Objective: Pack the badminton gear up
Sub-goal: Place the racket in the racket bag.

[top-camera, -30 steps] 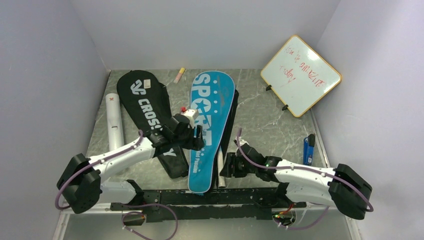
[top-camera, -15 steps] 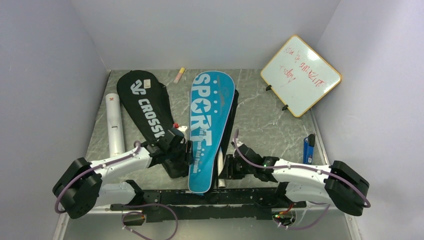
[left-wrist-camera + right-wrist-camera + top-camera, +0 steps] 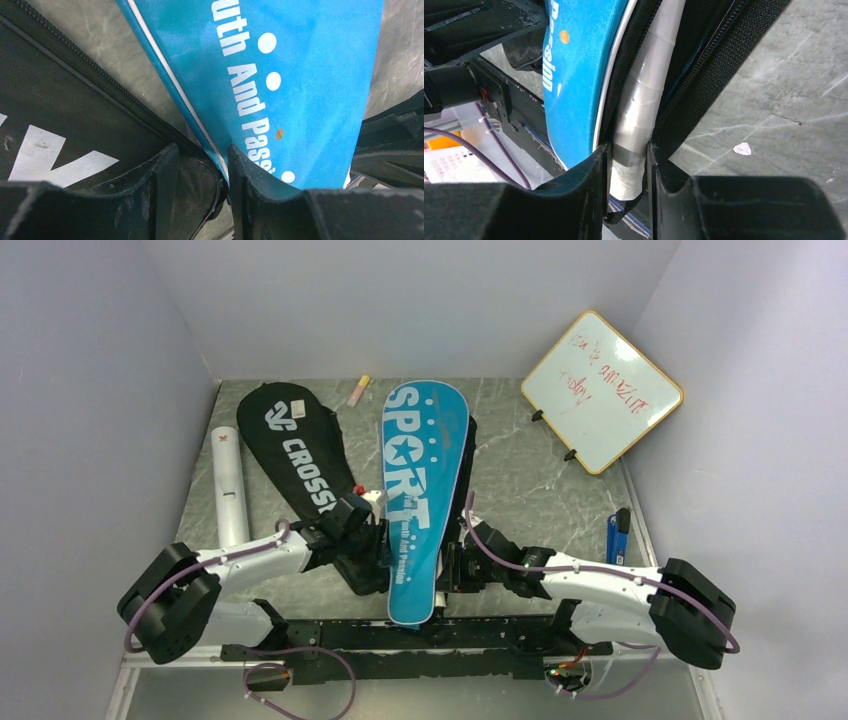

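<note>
Blue "SPORT" fabric racket cover (image 3: 420, 480) lies along the middle of the grey marbled table (image 3: 540, 490), with its head at 12 o'clock. Its narrow tail at 6 o'clock overlaps the black base rail (image 3: 480, 635).

Left gripper (image 3: 202, 152) sits at 9 o'clock of the tail. Its jaws stand partly spread astride the white-piped edge and are not pressed onto it. Right gripper (image 3: 628, 147) sits at 3 o'clock of the tail, astride a white-taped racket handle (image 3: 644, 100) at the open zip. The handle fills the gap, and the pads most likely bear on it.

Assessment: the step in hand appears to be seating the racket in this cover.
- The left should pinch fabric only, clear of the black "CROSSWAY" cover (image 3: 300, 450) touching it at 9 o'clock.
- The right should grip the handle squarely and keep the zip tape out of the jaws.
- The handle should be tucked towards 9 o'clock under the blue flap while the left holds the cover in place.

Clearances:
- Bare table lies from 1 to 3 o'clock, short of the wood-framed whiteboard (image 3: 600, 390).
- Room is tight at 9 o'clock, with the black cover and then the white cardboard tube (image 3: 230, 490) by the wall.
- No room remains at 6 o'clock.
</note>
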You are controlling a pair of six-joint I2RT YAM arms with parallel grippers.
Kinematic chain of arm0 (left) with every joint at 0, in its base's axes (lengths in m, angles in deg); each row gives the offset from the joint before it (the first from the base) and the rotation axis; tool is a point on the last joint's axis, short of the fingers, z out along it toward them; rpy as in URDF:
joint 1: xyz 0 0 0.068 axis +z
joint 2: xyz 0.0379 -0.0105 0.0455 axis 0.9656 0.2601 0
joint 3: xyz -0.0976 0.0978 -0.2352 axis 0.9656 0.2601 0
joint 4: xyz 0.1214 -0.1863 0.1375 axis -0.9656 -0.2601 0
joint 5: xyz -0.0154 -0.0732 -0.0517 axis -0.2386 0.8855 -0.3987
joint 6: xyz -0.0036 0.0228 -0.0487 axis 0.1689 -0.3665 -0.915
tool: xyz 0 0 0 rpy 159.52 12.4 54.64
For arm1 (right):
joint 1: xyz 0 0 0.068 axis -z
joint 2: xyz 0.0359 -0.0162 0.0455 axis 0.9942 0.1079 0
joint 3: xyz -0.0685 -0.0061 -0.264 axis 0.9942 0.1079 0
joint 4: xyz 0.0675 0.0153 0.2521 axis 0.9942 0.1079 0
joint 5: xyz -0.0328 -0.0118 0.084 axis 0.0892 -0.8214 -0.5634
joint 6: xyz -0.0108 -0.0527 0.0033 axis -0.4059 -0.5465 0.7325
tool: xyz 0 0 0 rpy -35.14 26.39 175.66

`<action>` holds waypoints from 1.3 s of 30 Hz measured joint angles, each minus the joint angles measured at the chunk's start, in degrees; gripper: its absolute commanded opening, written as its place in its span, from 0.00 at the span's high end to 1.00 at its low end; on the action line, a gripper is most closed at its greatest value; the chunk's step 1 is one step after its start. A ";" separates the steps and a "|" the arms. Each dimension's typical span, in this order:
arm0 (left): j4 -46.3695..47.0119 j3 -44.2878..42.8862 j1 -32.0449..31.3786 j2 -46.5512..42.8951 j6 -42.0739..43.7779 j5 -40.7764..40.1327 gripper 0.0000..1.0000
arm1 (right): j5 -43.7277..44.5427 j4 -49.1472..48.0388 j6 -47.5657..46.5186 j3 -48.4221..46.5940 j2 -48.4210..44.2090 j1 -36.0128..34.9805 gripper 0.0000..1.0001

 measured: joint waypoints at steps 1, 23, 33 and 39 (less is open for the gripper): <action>0.13 0.02 0.00 0.02 0.07 0.11 0.57 | 0.04 0.00 0.04 0.00 0.04 0.00 0.89; 2.43 -0.39 -0.81 2.10 0.15 6.14 0.62 | -2.16 -16.20 2.43 3.78 4.15 0.02 0.52; -6.58 -4.50 -1.09 -3.02 1.09 -1.88 0.63 | 12.11 3.43 1.18 1.75 -7.63 0.00 0.36; -8.81 -7.39 -3.69 -3.04 2.71 -3.37 0.62 | 15.76 10.71 -0.11 0.35 -10.29 2.62 0.28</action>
